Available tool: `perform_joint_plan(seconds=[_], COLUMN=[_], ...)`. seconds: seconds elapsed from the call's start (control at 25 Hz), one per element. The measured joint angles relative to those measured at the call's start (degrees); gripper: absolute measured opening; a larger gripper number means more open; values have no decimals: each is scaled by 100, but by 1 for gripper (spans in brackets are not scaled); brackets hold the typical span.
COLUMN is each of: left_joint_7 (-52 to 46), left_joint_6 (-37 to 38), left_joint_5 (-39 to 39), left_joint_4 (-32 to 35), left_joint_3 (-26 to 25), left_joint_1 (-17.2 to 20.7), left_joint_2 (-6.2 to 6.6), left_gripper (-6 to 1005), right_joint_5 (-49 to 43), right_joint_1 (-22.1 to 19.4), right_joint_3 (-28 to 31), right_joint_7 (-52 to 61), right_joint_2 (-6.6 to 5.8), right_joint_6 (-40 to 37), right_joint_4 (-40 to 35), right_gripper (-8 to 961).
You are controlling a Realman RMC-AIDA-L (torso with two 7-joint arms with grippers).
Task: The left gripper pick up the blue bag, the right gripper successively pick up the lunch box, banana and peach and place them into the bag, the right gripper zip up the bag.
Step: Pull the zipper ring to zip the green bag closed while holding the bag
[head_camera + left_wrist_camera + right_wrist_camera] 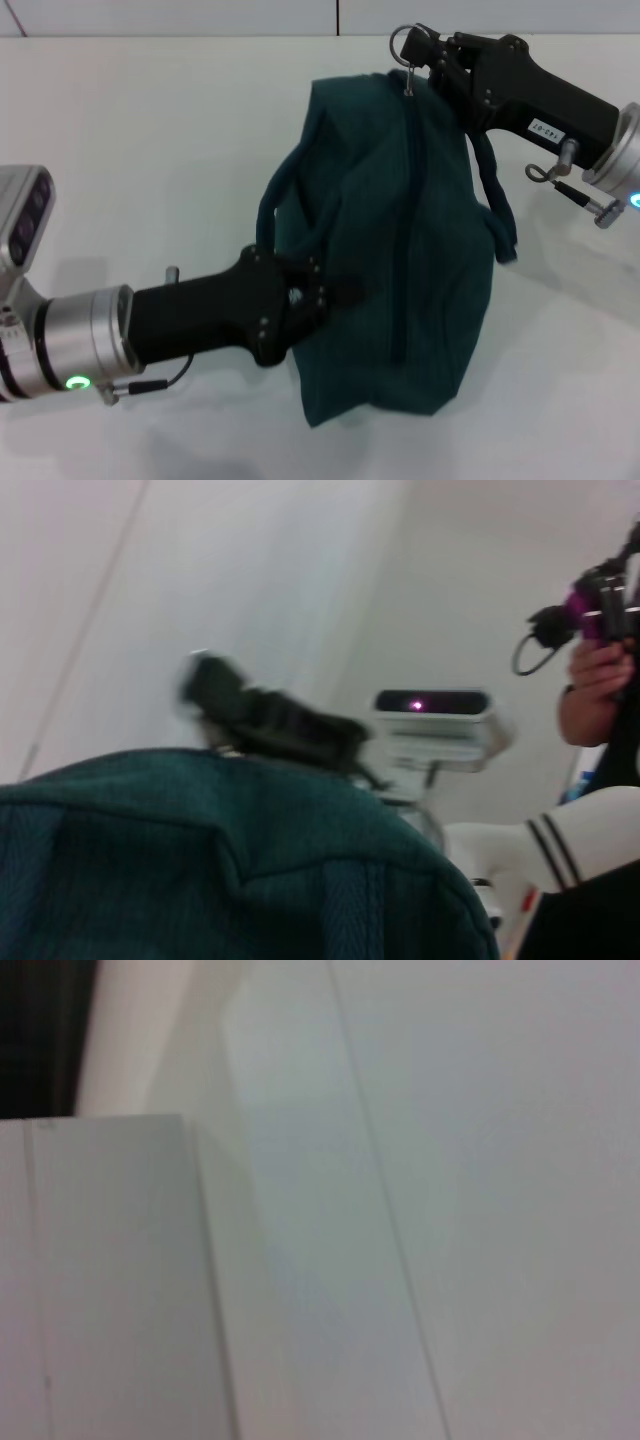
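Blue bag [400, 260], a large dark teal fabric lunch bag, is held up zipped over the white counter [130, 140]. Left end effector [335, 292] is clamped on its near side beside a padded handle. Right end effector [425, 52] pinches the ring zipper pull [404, 42] at the far end.

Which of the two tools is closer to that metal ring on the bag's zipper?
Right. The right tool is at the ring on the blue bag; the left tool is down at its side.
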Motion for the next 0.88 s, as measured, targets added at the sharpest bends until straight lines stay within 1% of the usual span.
perform_joint_plan(seconds=[0.16, 0.32, 0.44, 0.6, 0.68, 0.8, 0.88], left_joint_7=[0, 46, 62, 56, 45, 58, 63], left_joint_6=[238, 323, 371, 380, 350, 263, 140], left_joint_5=[171, 234, 251, 195, 173, 172, 168], left_joint_4=[4, 12, 19, 24, 24, 24, 24], left_joint_3=[-1, -3, -8, -129, -303, -644, -740], left_joint_1=[79, 213, 290, 390, 451, 577, 635], left_joint_2=[7, 8, 13, 30, 33, 61, 80], left_gripper=[63, 63, 63, 58, 55, 82, 100], right_joint_5=[7, 7, 7, 33, 70, 131, 199], right_joint_1=[4, 12, 4, -62, -177, -355, -485], right_joint_3=[-20, -35, -39, -39, -21, -10, -16], right_joint_7=[213, 272, 296, 339, 341, 363, 408], right_joint_2=[0, 0, 0, 0, 0, 0, 0], right_joint_6=[491, 878, 948, 932, 826, 578, 343], right_joint_4=[-1, 0, 1, -8, -68, -131, -134], right_gripper=[26, 27, 27, 28, 28, 28, 28])
